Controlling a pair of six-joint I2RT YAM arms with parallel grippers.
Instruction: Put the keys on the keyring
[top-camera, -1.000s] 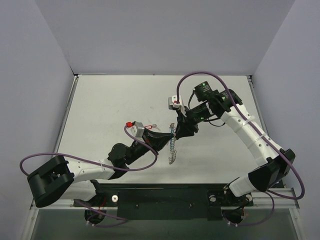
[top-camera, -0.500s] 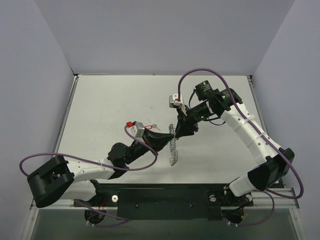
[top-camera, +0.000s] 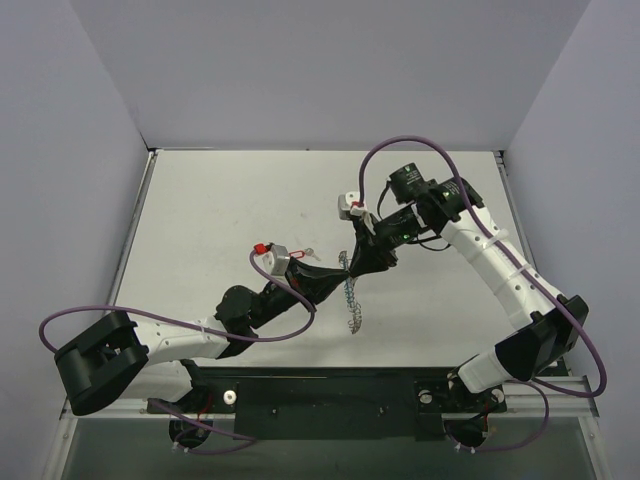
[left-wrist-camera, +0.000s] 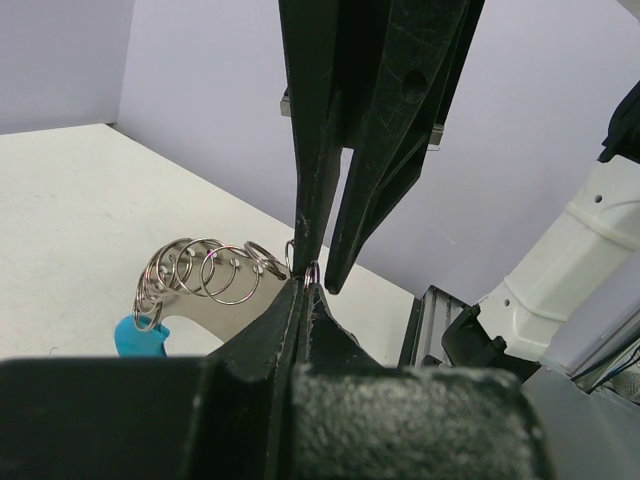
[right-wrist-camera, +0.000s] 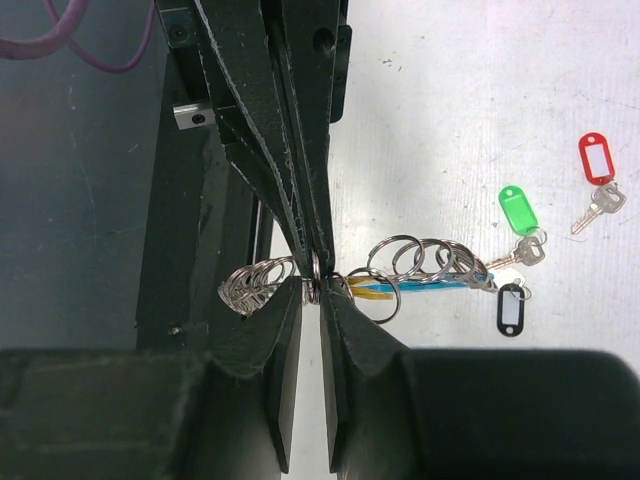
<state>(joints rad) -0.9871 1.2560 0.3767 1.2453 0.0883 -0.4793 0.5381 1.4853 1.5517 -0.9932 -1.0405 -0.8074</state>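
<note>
1. Both hands are meeting tip to tip over the middle of the table (top-camera: 220, 200). They share the keyring (top-camera: 352, 300), whose coil trails from them towards the near edge.
2. My left hand (left-wrist-camera: 305, 290) is pinched fully closed on one turn of the wire. My right hand (right-wrist-camera: 312, 292) is closed to a sliver on the turn just beside it.
3. The red-tagged key (right-wrist-camera: 597, 160) lies loose on the table, well apart from the ring. The green-tagged key (right-wrist-camera: 519, 210) and black-tagged key (right-wrist-camera: 510, 310) lie loose on the table too, well below the coil. A yellow tag (right-wrist-camera: 372, 292) peeks from behind the loops.
4. I'd say the job here is prising two turns apart to open a gap. I want a gentle pull along the coil, one wire per pinch, and no twisting. Otherwise I'd expect the springy wire to snap free.
</note>
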